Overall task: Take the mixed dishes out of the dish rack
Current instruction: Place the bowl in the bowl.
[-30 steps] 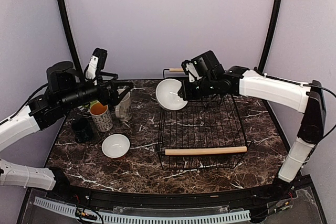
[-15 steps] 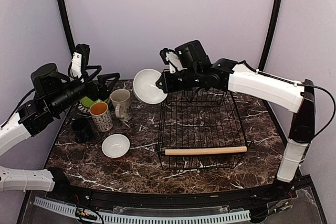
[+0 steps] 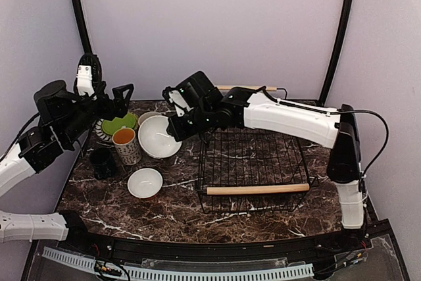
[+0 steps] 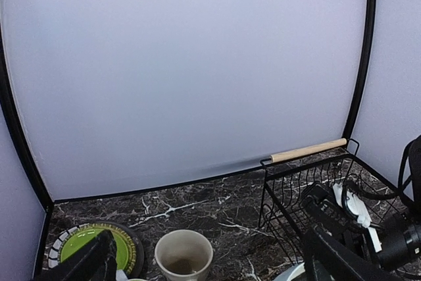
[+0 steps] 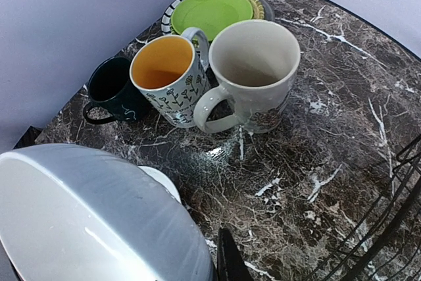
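Observation:
My right gripper [image 3: 175,126] is shut on the rim of a large white bowl [image 3: 157,137], held tilted well above the table, left of the dish rack [image 3: 253,156]. In the right wrist view the bowl [image 5: 85,215] fills the lower left, with one dark finger [image 5: 230,261] against its edge. The black wire rack shows a bare floor between its two wooden handles [image 3: 258,189]. My left gripper [image 3: 108,97] hangs open above the far left corner, holding nothing. In its own view its jaws stand wide apart over the cream mug [image 4: 183,255].
On the left of the table stand a cream mug [image 5: 253,70], a patterned mug with orange inside [image 5: 168,77] and a dark green cup [image 5: 115,87]. Behind them lies a lime-green plate [image 5: 212,10] on a patterned plate. A small white bowl [image 3: 145,182] sits nearer the front.
My right arm has carried the white bowl left from over the rack's far corner towards the mugs. My left arm has drawn back to the left and risen.

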`<state>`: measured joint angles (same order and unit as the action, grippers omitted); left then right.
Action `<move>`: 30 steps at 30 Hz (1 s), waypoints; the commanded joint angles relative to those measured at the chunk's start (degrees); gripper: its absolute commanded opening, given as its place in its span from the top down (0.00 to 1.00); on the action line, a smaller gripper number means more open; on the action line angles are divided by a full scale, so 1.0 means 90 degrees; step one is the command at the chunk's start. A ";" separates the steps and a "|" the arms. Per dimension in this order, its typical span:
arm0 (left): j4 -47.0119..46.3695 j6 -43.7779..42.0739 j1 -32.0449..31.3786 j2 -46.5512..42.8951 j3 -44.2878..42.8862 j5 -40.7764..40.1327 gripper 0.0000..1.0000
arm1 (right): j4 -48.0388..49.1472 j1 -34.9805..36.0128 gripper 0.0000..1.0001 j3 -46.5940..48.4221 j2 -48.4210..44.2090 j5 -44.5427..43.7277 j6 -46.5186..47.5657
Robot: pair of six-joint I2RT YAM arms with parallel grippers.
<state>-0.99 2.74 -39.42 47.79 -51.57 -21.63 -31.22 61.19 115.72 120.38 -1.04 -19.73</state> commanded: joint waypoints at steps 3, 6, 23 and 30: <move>0.0073 0.0123 0.0129 -0.0186 0.0055 -0.0273 0.03 | 0.0018 0.0283 1.00 0.0706 0.0392 0.0091 0.0051; 0.0079 0.0151 0.0179 -0.0211 0.0065 -0.0279 0.03 | -0.0098 0.0344 1.00 0.0893 0.0618 0.0082 0.0081; 0.0078 0.0284 0.0360 -0.0325 0.0076 -0.0216 0.03 | -0.0410 0.0595 1.00 0.2169 0.2061 0.0413 0.0204; 0.0078 0.0333 0.0430 -0.0305 0.0057 -0.0106 0.03 | -0.0294 0.0587 0.94 0.2334 0.2366 0.0451 0.0237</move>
<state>-0.34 4.95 -36.18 45.56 -51.57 -23.22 -37.41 66.11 133.71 141.03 1.85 -17.85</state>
